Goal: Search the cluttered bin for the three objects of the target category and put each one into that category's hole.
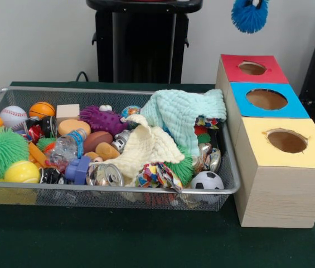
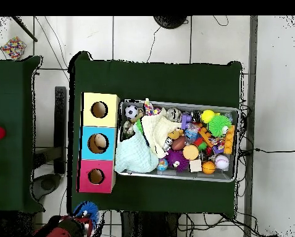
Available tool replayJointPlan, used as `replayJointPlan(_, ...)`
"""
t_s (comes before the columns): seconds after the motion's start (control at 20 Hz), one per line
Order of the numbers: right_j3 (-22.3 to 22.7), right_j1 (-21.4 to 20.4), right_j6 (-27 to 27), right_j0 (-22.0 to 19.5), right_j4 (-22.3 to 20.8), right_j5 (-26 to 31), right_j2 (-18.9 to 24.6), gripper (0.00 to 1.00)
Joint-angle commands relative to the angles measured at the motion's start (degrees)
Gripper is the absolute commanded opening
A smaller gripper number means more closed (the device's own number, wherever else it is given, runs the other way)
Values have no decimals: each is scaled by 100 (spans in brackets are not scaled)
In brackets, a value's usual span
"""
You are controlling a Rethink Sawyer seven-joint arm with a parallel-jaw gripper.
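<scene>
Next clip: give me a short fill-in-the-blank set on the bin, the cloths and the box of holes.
1. The box has three holes; the top nearest the camera in the front view is coloured ____.
2. The mint cloth drapes over the bin edge nearest the ____.
3. The soccer ball lies in the bin corner beside the ____ section.

Missing words: yellow; box; yellow
</scene>
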Motion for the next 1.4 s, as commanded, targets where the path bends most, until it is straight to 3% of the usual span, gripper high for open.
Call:
replayJointPlan(0.05, -1321, 255, 1845, 11, 153, 618, -323, 0)
replayJointPlan(0.25, -1679, 499, 1686, -181, 150, 798, -144, 0)
replayJointPlan(0.45, -1606, 689, 1538, -525, 353, 489, 307, 0)
replayJointPlan(0.8, -946, 1002, 1488, -783, 582, -675, 825, 0)
replayJointPlan(1.4, -327, 1175, 1175, -1283, 271, -1793, 1283, 0)
